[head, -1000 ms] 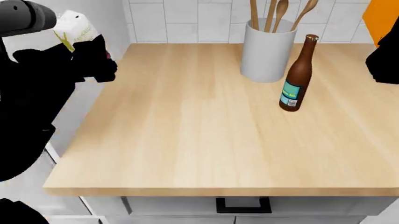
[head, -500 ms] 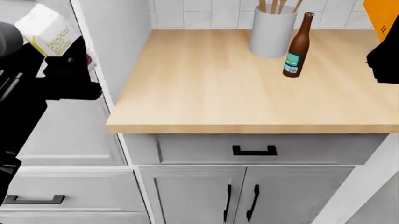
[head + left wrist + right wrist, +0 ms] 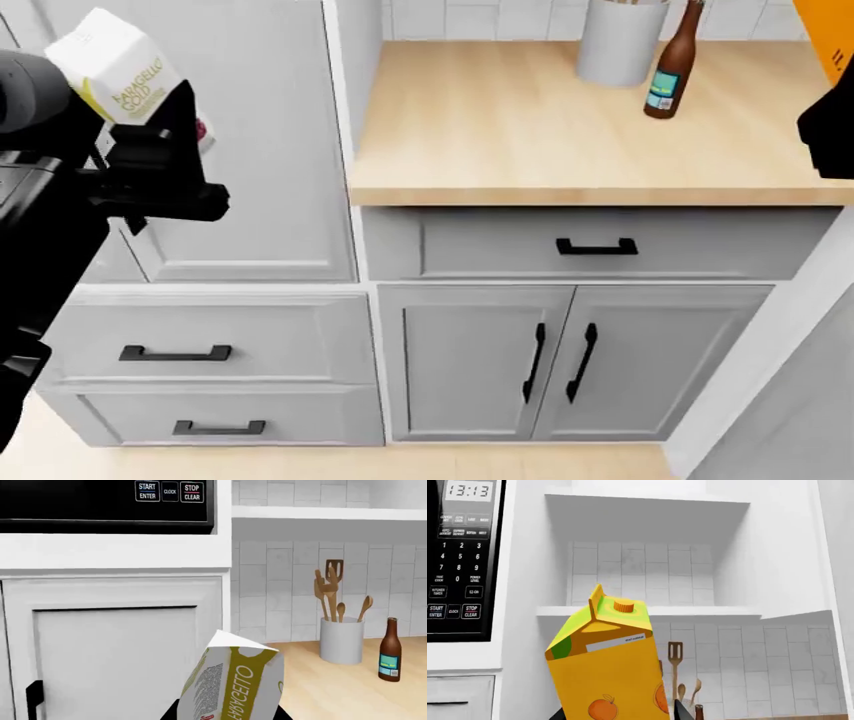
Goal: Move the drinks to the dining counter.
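Note:
My left gripper (image 3: 150,140) is shut on the small white carton (image 3: 114,68), which has a yellow-green band and leans in the jaws; the left wrist view shows this carton (image 3: 233,685) filling its lower middle. At the head view's right edge, my right gripper (image 3: 830,125) is shut on the yellow-orange juice carton (image 3: 825,28). In the right wrist view that carton (image 3: 607,670) stands upright between dark fingers (image 3: 684,711). The brown bottle (image 3: 671,68) with its blue label stands beside the crock of wooden spoons on the wood countertop, far from both grippers, and appears as the bottle (image 3: 389,652) in the left wrist view. The dining counter is out of view.
The butcher-block countertop (image 3: 534,130) carries a white crock of wooden spoons (image 3: 621,40) beside the bottle. Below it are a drawer (image 3: 597,245) and double doors (image 3: 561,360). A tall white cabinet (image 3: 267,150) with drawers (image 3: 174,352) stands close to my left arm. A microwave (image 3: 460,555) sits above.
The head view has pulled back and down from the countertop, so the bottle and crock have slid to the top right and cabinet fronts now show. Both grippers still hold their cartons.

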Robot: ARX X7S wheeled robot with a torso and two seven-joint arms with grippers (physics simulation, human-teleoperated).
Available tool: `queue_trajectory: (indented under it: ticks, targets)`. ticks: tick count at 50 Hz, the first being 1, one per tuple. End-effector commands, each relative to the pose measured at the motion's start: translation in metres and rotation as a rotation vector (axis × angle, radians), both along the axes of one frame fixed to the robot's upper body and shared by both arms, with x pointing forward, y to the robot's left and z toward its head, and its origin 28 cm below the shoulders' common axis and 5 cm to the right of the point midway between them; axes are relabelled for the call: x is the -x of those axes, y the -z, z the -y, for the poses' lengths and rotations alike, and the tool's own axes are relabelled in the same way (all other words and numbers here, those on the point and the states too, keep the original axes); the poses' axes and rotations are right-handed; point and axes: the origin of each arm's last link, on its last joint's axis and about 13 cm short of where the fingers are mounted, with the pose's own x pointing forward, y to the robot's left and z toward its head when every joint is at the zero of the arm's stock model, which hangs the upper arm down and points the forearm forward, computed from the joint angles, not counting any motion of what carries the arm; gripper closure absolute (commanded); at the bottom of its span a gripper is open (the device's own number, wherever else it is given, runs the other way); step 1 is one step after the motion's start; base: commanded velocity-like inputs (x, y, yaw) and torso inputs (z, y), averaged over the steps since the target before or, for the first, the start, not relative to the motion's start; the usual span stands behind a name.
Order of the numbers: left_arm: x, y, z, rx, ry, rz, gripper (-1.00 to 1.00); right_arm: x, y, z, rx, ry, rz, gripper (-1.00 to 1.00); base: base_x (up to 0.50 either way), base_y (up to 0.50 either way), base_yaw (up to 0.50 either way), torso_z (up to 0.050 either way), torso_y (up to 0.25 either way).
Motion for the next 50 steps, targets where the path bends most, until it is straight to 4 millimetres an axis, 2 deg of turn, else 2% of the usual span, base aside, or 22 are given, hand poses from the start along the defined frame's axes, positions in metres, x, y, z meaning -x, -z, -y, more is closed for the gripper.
queue_trajectory:
  ticks: [1,16,50]
  targets:
    - [0.0003,-0.0014,-0.0003,0.003,-0.006,0.012,1.0,0.0049,-0.0055,0.0006,0.001,-0.001,0.074,1.0,-0.46,0.37,0.0,0.0,0.0]
    - [0.0008,-0.0015,-0.0003,0.001,-0.005,0.013,1.0,0.0057,-0.005,0.0004,0.042,0.008,0.088,1.0,-0.36,0.45,0.0,0.001,0.001]
    - [0.0007,-0.0042,-0.0002,-0.007,-0.003,0.015,1.0,0.0059,-0.0049,-0.0002,0.066,0.01,0.097,1.0,-0.17,0.5,0.0,0.001,0.001]
